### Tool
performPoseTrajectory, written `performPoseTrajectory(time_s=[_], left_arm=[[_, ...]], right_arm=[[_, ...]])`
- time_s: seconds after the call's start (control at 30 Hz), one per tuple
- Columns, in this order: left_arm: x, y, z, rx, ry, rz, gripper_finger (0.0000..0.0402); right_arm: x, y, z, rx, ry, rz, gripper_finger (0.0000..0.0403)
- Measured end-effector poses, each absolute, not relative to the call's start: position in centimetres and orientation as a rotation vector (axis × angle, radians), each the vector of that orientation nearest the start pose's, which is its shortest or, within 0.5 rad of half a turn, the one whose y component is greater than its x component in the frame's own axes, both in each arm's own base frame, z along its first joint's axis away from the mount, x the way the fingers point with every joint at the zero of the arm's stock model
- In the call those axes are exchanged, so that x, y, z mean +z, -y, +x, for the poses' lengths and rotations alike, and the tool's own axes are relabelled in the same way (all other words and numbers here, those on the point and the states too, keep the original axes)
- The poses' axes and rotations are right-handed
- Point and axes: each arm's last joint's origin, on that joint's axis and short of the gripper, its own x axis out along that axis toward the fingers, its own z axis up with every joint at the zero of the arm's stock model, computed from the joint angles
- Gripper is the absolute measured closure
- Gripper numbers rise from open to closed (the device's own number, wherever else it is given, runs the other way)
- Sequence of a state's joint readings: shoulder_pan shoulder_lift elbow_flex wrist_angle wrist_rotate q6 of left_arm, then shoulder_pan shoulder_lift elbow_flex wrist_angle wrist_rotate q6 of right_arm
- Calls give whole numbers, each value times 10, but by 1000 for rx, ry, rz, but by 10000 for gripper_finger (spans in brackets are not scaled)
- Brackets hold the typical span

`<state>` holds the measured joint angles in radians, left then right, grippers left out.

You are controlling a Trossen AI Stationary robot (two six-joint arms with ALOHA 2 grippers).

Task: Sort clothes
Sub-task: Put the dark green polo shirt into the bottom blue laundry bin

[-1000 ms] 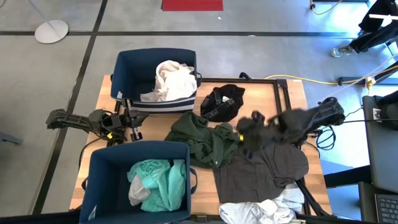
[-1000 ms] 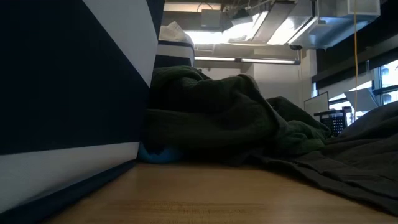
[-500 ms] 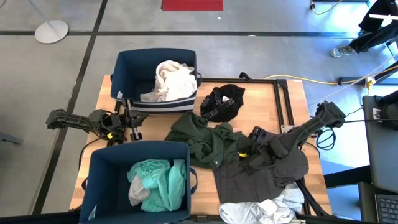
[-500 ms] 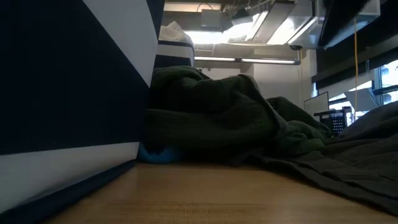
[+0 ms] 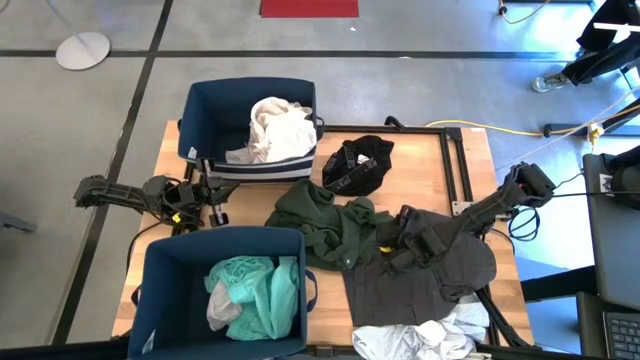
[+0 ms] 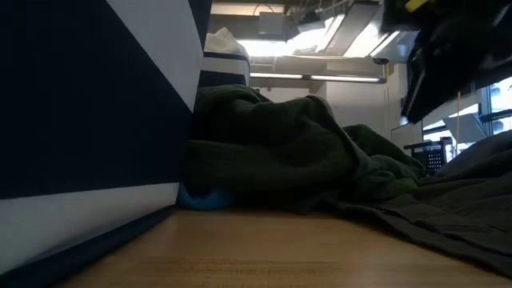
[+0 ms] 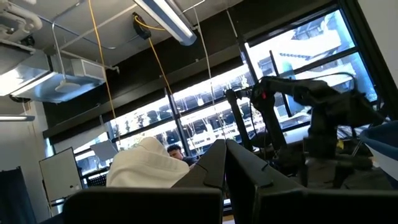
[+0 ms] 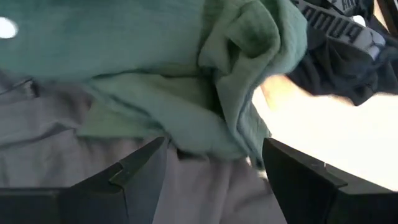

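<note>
The dark green garment (image 5: 330,225) lies crumpled in the middle of the table (image 5: 420,150), its long axis running from the back bin side toward the right arm's side. Touching its edge on that side is the dark grey garment (image 5: 420,280), spread flat, its length running toward the table's front edge, where the pale grey-white garment (image 5: 420,342) is bunched against it. Behind the green garment, nearly touching it, sits the black garment (image 5: 357,165), folded in a small heap. The white garment (image 5: 275,130) is piled in the back bin (image 5: 215,105), just behind the green one. The teal garment (image 5: 250,295) fills the front bin (image 5: 170,270), whose corner sits just beside the green garment's near end.

The right gripper (image 5: 392,240) is down over the seam where the green garment meets the grey one. In the right wrist view its fingers (image 8: 134,171) stand wide apart, with green folds (image 8: 186,93) between and beyond them and grey cloth (image 8: 205,193) below. In the low view the green heap (image 6: 280,152) blocks most of the table behind it.

The left gripper (image 5: 210,195) waits beside the gap between the two bins, left of the green garment; its jaws are shut.
</note>
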<state>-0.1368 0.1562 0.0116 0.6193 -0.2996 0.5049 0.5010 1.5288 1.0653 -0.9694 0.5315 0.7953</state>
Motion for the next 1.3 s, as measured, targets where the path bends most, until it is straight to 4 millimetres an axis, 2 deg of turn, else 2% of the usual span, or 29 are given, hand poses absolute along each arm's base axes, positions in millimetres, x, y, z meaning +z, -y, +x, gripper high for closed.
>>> performPoseTrajectory(time_s=[0.27, 0.57, 0.73, 0.97, 1.2, 1.3], left_arm=[[212, 4, 95, 273, 411, 395, 402], [212, 4, 95, 275, 409, 403, 402], [212, 4, 95, 277, 408, 410, 402], [212, 4, 95, 277, 408, 412, 402], [212, 4, 95, 276, 409, 407, 402], [212, 4, 95, 276, 409, 407, 402]], right_arm=[[204, -78, 261, -487, -1086, 1, 137], [177, -49, 279, -315, -950, 148, 137], [170, -48, 280, -250, -917, 202, 137], [175, -56, 287, -46, -880, 317, 137], [179, -57, 291, -52, -838, 387, 137], [179, -66, 289, -68, -824, 363, 137]])
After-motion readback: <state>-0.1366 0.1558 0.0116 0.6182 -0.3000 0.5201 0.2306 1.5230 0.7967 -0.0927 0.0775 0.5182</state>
